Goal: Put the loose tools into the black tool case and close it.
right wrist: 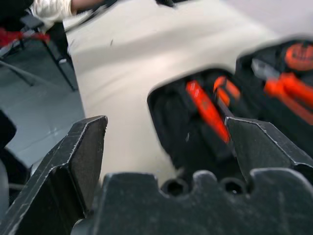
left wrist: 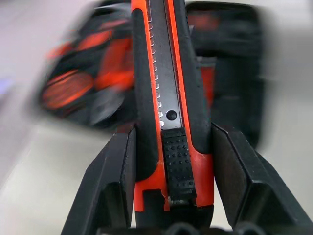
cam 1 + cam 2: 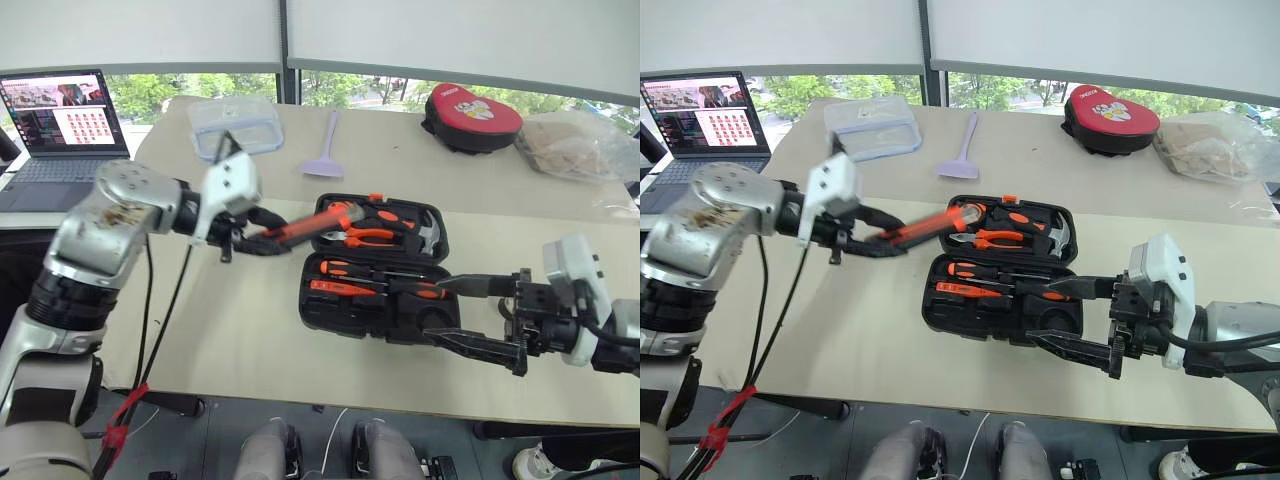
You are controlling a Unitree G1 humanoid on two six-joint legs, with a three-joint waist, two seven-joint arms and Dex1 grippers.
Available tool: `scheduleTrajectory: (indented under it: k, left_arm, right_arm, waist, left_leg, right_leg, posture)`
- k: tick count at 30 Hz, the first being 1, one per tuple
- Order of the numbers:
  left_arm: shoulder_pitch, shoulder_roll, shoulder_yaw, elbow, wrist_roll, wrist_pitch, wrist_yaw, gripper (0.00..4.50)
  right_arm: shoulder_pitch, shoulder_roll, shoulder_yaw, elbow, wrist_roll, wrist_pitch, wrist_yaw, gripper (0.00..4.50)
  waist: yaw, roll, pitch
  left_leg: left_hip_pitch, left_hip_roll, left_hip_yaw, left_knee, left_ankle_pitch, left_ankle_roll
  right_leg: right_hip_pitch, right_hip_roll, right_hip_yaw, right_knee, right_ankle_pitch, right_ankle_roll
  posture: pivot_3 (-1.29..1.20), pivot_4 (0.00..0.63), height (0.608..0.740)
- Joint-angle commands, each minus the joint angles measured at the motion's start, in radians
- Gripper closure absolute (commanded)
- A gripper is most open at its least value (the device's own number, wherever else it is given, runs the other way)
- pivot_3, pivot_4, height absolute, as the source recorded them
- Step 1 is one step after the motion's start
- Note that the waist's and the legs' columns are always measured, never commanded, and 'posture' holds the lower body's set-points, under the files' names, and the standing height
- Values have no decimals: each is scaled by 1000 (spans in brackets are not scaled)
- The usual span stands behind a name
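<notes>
Tool case (image 3: 375, 268): open on worktop (image 3: 230, 330), mostly filled. Utility knife (image 2: 168, 98): clamped in left claw (image 3: 250, 240), unstowed. Right claw (image 3: 478, 315): apart, empty. Lid unclosed.

A laptop (image 3: 62, 125) sits open off the counter's (image 3: 230, 330) far left corner; on the counter's far side lie a clear lidded box (image 3: 237, 126), a lilac spatula (image 3: 326, 150), a red-and-black pouch (image 3: 471, 118) and a crumpled plastic bag (image 3: 575, 145)
</notes>
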Motion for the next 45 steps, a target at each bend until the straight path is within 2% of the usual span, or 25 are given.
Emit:
scheduleTrajectory:
  k: [1,6,12,21,23,24,28,33,36,45]
  left_arm:
    - [-72,-99,-143,48,95,-63,-68,2748]
    - [-107,-220,-223,110,141,-15,-80,2748]
    - [-137,-277,-279,186,220,47,-64,2748]
    - [-140,-330,-283,233,242,71,-86,2748]
    - [-144,-336,-281,250,249,66,-84,1748]
    - [-145,-337,-280,254,252,63,-83,1613]
    - [-159,-352,-239,250,232,70,-70,107]
    - [-177,-379,-158,215,159,133,-64,49]
    - [-162,-380,-156,212,166,117,-52,781]
    - [-105,-353,-239,205,238,4,-66,4131]
  right_arm:
    - [12,14,-38,-15,-33,-40,-14,0]
    - [53,25,-55,-35,-40,-43,-12,0]
    - [69,44,-54,-59,-59,-52,-45,0]
    - [59,62,-29,-58,-84,-68,-70,0]
    - [56,64,-19,-53,-94,-74,-72,0]
    - [56,65,-17,-52,-97,-76,-73,0]
    - [53,70,-11,-50,-105,-81,-73,0]
    - [58,76,-7,-51,-110,-87,-72,0]
    - [63,81,-4,-51,-117,-91,-69,0]
    - [61,93,-1,-44,-128,-92,-74,0]
  waist:
    - [0,0,0]
    - [8,0,0]
    - [4,0,0]
    - [3,0,0]
    - [1,0,0]
    - [1,0,0]
    - [2,0,0]
    - [2,0,0]
    - [-2,0,0]
    - [-2,0,0]
  left_leg:
    - [0,0,0,1,0,0]
    - [-2,0,-1,1,0,1]
    - [-2,0,-1,1,0,2]
    - [-3,0,-1,2,0,2]
    - [-3,0,-1,2,0,2]
    - [-3,0,-1,2,0,2]
    - [-4,0,-1,2,0,2]
    - [-4,0,-2,2,0,2]
    - [-4,0,-2,2,0,2]
    - [-4,0,-2,2,0,2]
  right_leg:
    - [0,0,0,0,0,0]
    - [0,0,1,-1,0,1]
    - [-2,0,2,0,0,1]
    - [-2,0,2,0,0,1]
    - [-3,0,2,0,0,1]
    - [-3,0,2,0,0,1]
    - [-3,0,2,0,0,1]
    - [-4,0,2,0,0,1]
    - [-4,0,2,0,0,1]
    - [-4,0,2,1,0,1]
  posture:
    - [0,150,731]
    - [0,150,731]
    - [0,150,731]
    - [0,150,731]
    - [0,150,731]
    - [0,150,731]
    - [0,150,731]
    - [0,150,731]
    - [0,150,731]
    - [0,150,731]
